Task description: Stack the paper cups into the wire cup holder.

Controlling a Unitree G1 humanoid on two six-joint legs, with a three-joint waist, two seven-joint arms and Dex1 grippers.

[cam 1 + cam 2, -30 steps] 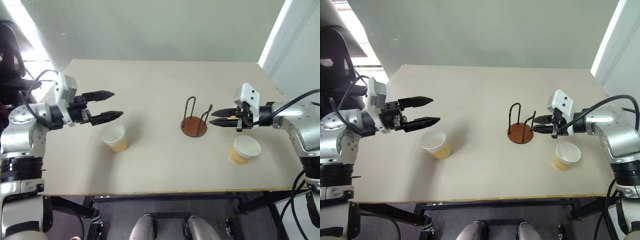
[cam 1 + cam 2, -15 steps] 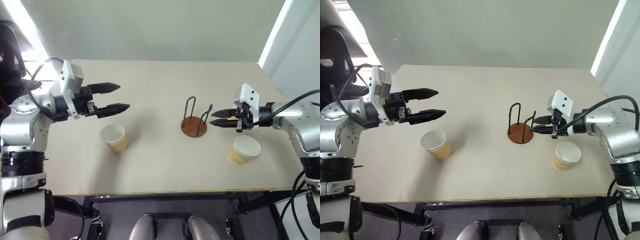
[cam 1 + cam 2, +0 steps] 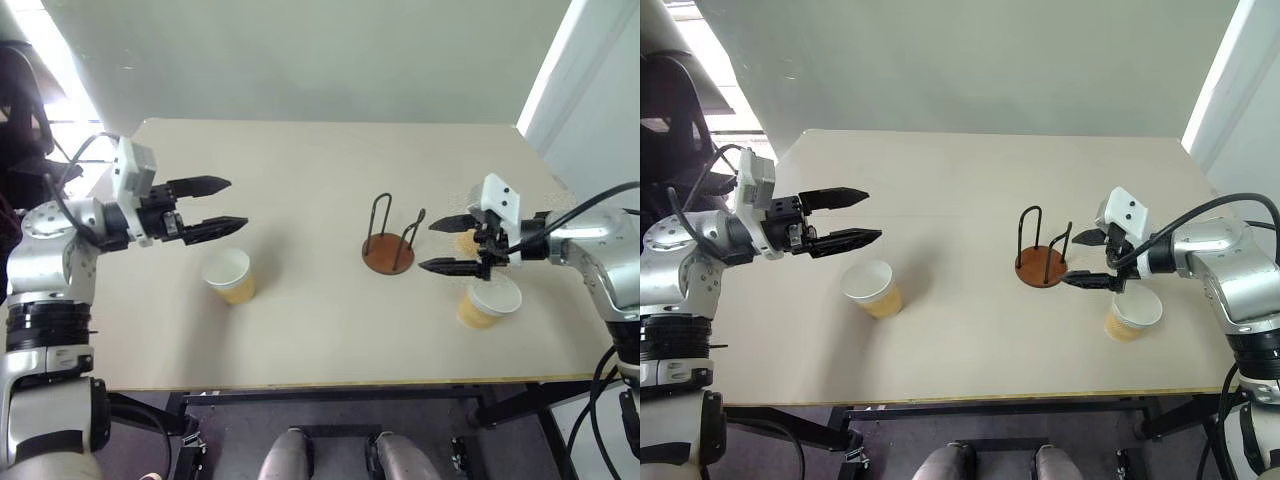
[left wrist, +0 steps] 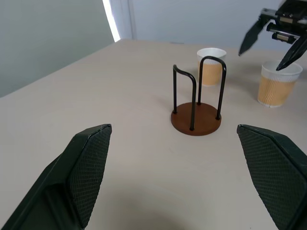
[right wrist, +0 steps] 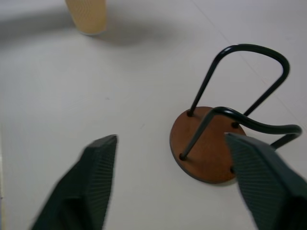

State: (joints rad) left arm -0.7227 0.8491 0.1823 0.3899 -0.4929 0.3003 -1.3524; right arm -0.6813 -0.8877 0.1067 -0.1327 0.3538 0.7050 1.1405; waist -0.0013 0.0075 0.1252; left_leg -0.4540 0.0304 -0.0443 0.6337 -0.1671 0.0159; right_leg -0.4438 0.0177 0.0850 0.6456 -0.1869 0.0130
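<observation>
**So, right claw just popped open, still zero cups in the holder**

Okay, going left to right; my left gripper [image 3: 228, 207] hangs spread wide over the table [image 3: 320, 330] with nothing in it, back roughly where it was a second ago after a quick drift away from me; the first paper cup [image 3: 229, 275] stands upright just below its tips, not touching. In the middle sits the wire cup holder [image 3: 389, 240], empty, well apart from that cup. The actual news: my right gripper [image 3: 440, 244], which was nearly pinched shut half a second ago, now has its fingers flung wide, holding nothing, tips just beside the holder's base; I'd guess that means it's getting ready to grab. A second cup [image 3: 488, 300] stands right under that hand, and a third cup [image 4: 211, 66] shows beyond the holder from my left wrist; nothing stacked yet.
</observation>
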